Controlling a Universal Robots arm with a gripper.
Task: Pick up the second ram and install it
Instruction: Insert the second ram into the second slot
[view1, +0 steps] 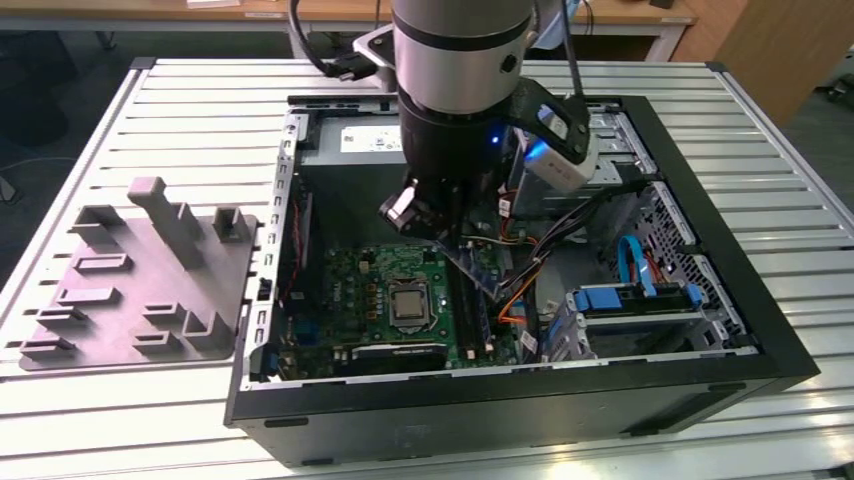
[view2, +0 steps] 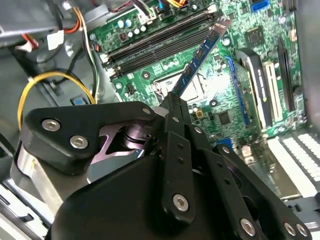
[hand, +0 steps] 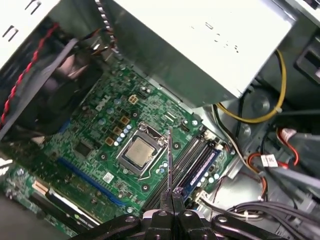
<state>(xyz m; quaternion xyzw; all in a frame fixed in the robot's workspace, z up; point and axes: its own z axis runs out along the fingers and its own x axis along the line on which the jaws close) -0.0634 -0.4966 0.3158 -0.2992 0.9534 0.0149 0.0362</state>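
Observation:
The second ram (view2: 200, 55) is a thin, dark, bluish stick, and my gripper (view2: 172, 102) is shut on one end of it. It hangs tilted inside the open computer case, above the green motherboard (view1: 360, 290). In the exterior view the ram (view1: 477, 272) slants down from the gripper (view1: 447, 238) toward the memory slots. In the first wrist view the ram (hand: 170, 160) appears edge-on, rising from the gripper (hand: 172, 199) over the black memory slots (hand: 187, 157). Its free end is near the slots (view2: 160, 45) without being seated. Another stick (hand: 202, 167) sits in a neighbouring slot.
The black case walls (view1: 534, 400) surround the work. The grey power supply (view1: 354, 140) is at the back, and the processor socket (view1: 404, 300) lies beside the slots. Orange and yellow cables (view2: 55, 80) and a blue drive bay (view1: 627, 300) crowd the exterior view's right. A grey parts tray (view1: 134, 280) lies outside the case.

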